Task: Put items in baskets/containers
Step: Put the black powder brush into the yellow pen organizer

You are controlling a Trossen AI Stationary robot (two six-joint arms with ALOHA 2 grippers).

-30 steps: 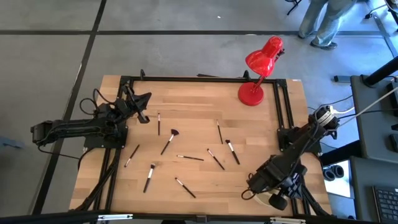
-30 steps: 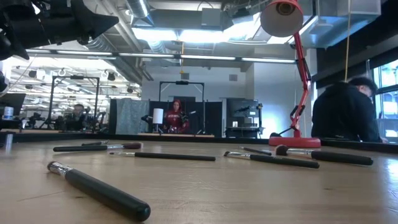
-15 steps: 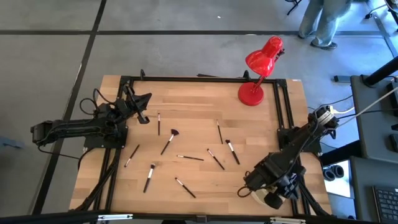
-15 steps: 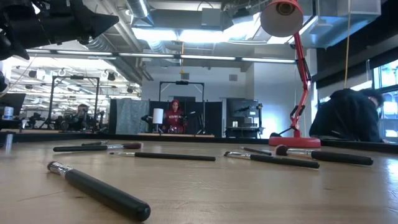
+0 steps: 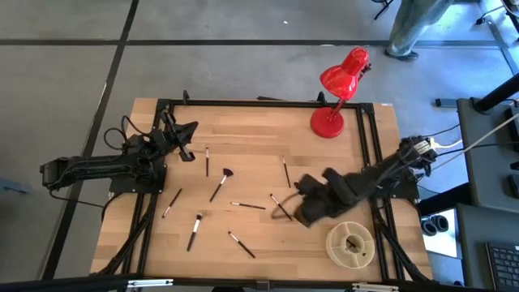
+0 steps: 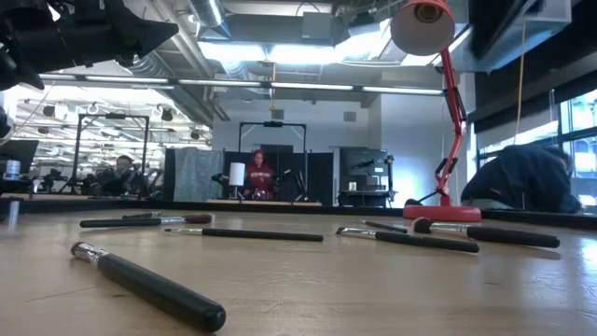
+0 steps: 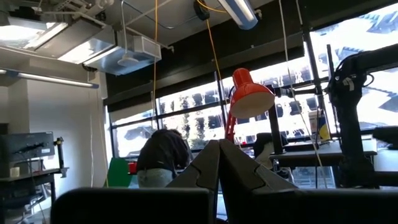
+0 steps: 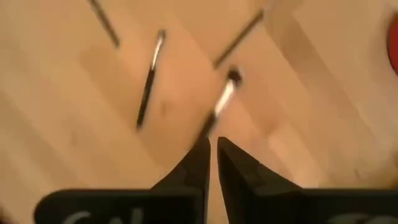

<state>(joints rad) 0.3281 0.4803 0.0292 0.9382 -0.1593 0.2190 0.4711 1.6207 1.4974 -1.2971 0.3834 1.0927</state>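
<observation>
Several thin dark makeup brushes lie flat and scattered on the wooden table, among them a fan-headed brush (image 5: 221,184), a brush (image 5: 195,230) and a brush (image 5: 247,205). The round cream divided dish (image 5: 351,243) stands near the table's near right corner. My right gripper (image 5: 296,203) hovers over the brushes right of the table's middle. In the right wrist view its fingers (image 8: 211,152) are shut and empty above a dark-tipped brush (image 8: 222,99). My left gripper (image 5: 191,128) waits shut at the far left, raised off the table (image 7: 217,144).
A red desk lamp (image 5: 336,89) stands at the far right edge, its base (image 5: 327,122) on the table. Black frame rails run along the table's left, far and right sides. In the low view the nearest brush (image 6: 149,285) lies close to the camera. People stand beyond the table.
My right arm has swung from above the dish at the near right corner toward the table's middle and now stretches out over the brushes there. The dish, covered by the gripper before, now shows in full. The brushes lie where they were.
</observation>
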